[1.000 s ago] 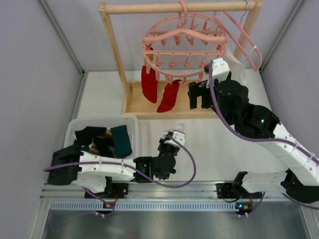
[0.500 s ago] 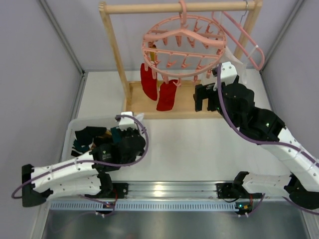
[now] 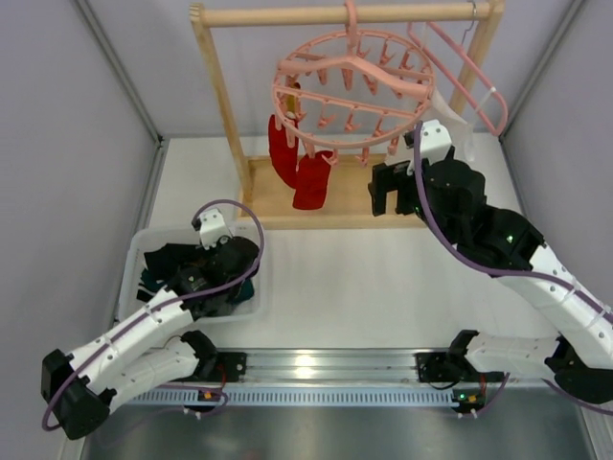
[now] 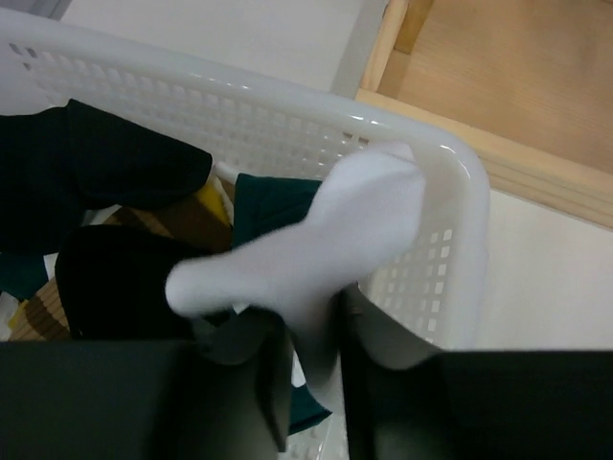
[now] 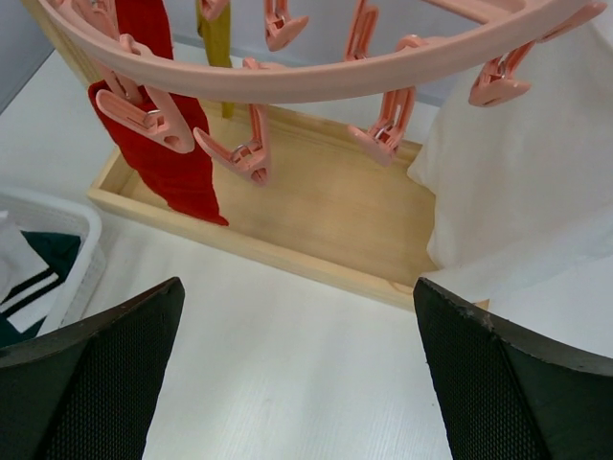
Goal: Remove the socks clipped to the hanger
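Two red socks (image 3: 310, 182) hang on the hanger (image 5: 316, 80), up-left of my right claw (image 5: 299, 297), which is now spread wide and empty. My left claw (image 4: 311, 331) has swung over the basket (image 4: 460, 192) with the white sock (image 4: 326, 230) pinched, grip loosening. Drop looks due, reds likely next.

Lab test cell: grey partition walls (image 3: 57, 144), white tabletop (image 3: 383, 287), aluminium mounting rail (image 3: 316, 363).

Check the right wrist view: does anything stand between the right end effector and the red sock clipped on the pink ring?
The ring's near rim and some empty clips do. The open right end effector looks up at the red sock with these partly between. Empty clips dangle beside the sock, and a white cloth hangs off to the other side.
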{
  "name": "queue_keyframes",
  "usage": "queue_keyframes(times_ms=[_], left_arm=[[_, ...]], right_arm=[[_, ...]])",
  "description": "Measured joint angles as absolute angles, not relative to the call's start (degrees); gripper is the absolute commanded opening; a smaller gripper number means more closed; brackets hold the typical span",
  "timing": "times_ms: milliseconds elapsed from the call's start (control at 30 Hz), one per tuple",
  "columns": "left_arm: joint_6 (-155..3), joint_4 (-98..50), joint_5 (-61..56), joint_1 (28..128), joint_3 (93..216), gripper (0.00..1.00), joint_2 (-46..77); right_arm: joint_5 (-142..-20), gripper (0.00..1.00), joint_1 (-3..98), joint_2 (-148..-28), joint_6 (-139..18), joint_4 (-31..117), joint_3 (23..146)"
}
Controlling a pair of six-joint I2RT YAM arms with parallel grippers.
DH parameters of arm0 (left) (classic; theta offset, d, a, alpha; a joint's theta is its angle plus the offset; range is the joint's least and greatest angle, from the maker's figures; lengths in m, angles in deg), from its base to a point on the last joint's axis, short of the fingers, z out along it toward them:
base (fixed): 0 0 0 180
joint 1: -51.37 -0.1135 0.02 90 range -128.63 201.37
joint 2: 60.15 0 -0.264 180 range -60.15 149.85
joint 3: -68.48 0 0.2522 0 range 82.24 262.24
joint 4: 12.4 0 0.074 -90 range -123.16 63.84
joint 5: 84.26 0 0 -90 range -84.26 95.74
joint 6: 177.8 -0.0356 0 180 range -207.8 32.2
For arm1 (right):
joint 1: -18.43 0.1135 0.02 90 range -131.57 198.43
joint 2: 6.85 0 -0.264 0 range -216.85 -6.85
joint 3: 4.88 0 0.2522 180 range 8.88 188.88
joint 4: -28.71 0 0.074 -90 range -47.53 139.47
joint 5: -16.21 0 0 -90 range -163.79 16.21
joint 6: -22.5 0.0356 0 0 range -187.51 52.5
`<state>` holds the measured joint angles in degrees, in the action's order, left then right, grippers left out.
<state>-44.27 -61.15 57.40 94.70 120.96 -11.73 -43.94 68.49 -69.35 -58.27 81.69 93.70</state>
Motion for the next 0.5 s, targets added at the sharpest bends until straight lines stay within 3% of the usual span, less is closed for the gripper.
queue_keyframes(times_ms=[67,100,200,233,500], left_arm=[[-43.59,-61.21,57.10,94.17,120.85,0.48,-11.55],[-43.31,-61.25,57.05,94.02,120.76,0.67,-11.57],[-42.78,-61.39,56.40,93.76,120.72,0.93,-11.70],[-42.87,-61.39,55.89,93.76,120.72,0.98,-11.79],[-50.70,-55.11,42.34,94.22,123.08,0.98,-11.99]], right_arm=[[-44.14,0.99,68.43,-69.43,-58.27,81.52,93.08],[-44.18,0.99,68.41,-69.48,-58.27,81.56,92.78],[-44.40,0.99,68.06,-69.54,-58.27,81.63,92.10],[-44.47,0.99,67.93,-69.54,-58.27,81.60,92.06],[-45.27,1.00,66.53,-68.47,-58.29,81.34,90.59]])
